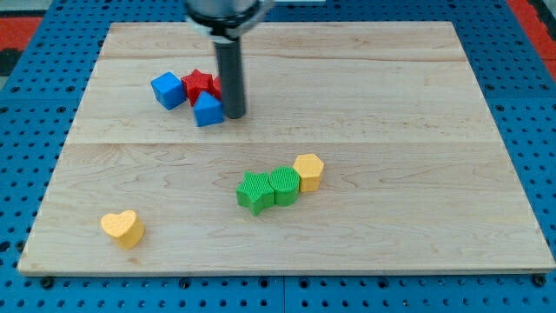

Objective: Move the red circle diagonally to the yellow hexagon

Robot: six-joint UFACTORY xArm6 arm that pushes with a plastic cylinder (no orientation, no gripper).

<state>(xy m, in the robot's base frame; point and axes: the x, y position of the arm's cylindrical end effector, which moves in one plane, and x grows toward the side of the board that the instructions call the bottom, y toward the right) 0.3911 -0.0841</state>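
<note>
Wooden board point(417, 113) carrying all blocks; landmark: the rod point(231, 78). The rod's tip point(234, 115) has no fingers to open or close and grips nothing. Just left of the rod: blue cube point(168, 89), red star point(199, 84), blue triangle-like block point(208, 110). A red sliver point(217, 86) touching the rod's left is probably the red circle, mostly hidden. Below-right of the rod: green star point(254, 192), green circle point(284, 184), yellow hexagon point(308, 171). Far below-left: yellow heart point(122, 228). The circle looks light, rigid and free-sliding; push its upper-left side.
</note>
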